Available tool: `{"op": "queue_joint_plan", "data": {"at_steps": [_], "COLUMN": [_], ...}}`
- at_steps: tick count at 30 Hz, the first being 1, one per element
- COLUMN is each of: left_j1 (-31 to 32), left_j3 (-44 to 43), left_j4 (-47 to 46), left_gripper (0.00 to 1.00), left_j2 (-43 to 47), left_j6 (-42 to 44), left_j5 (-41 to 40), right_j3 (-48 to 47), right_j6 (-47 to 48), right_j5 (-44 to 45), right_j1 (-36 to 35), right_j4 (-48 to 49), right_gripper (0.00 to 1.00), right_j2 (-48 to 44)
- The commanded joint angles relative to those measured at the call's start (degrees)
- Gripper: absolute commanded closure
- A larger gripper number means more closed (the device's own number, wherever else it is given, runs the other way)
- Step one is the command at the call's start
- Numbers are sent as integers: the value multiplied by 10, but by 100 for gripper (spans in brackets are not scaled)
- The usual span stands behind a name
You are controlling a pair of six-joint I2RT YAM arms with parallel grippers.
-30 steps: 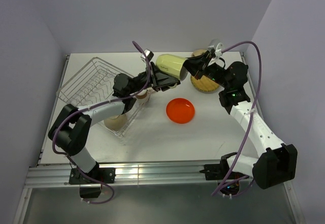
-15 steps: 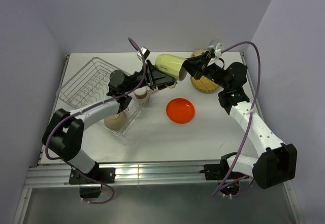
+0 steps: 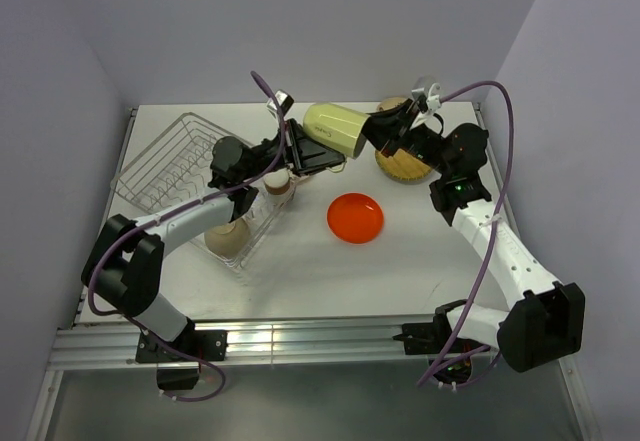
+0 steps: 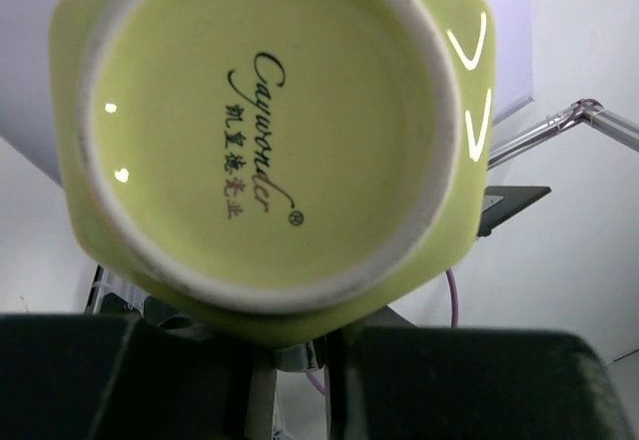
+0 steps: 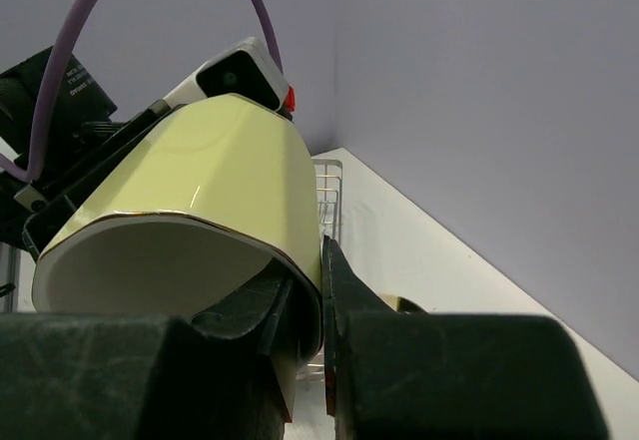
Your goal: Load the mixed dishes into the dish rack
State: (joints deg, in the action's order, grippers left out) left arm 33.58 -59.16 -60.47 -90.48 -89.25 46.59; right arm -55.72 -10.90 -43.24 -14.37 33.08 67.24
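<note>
With the rack [image 3: 170, 161] at the desk's left edge, the left pincer [image 3: 318, 154], grip impossible to tell, is at the mug [image 3: 335, 129], which hangs sideways over the far middle, its rim clamped by the right pincer [image 3: 376, 133].

- The top camera looks down from above and behind the arm bases [image 3: 175, 346], far enough off to take in the whole desk [image 3: 300, 271].
- The left wrist camera faces forward over the left hand [image 4: 295, 360], so near the pale yellow mug [image 4: 270, 131] that its base fills the frame.
- The right wrist camera looks over the right hand [image 5: 310, 300] at the mug's rim, close up, from the opposite end.
- All three views share the mug.
</note>
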Motion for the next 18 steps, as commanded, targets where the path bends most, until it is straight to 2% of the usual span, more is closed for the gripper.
{"op": "queue_joint_plan", "data": {"at_steps": [1, 5, 6, 9, 13, 17, 18], "left_j1": [-12, -16, -19, -26, -40, -62, -71], "left_j3": [-25, -28, -28, -24, -20, -32, -35], "left_j4": [-19, 21, 29, 63, 134, 245, 298], "left_gripper": [100, 100, 100, 100, 100, 100, 100], "left_j2": [35, 49, 50, 61, 88, 118, 125], "left_j6": [25, 57, 62, 83, 130, 216, 233], "left_j5": [-21, -19, -17, -14, -14, -19, -20], "right_j3": [4, 14, 16, 16, 14, 22, 25], "right_j6": [24, 26, 27, 28, 38, 44, 45], "right_j5": [4, 5, 6, 6, 0, -17, -20], "right_j1": [-1, -1, -1, -1, 0, 7, 10], "right_j4": [41, 42, 42, 42, 33, 23, 22], "right_gripper": [85, 69, 59, 44, 36, 33, 33], "right_j2": [-14, -16, -16, -17, -21, -31, -33]}}
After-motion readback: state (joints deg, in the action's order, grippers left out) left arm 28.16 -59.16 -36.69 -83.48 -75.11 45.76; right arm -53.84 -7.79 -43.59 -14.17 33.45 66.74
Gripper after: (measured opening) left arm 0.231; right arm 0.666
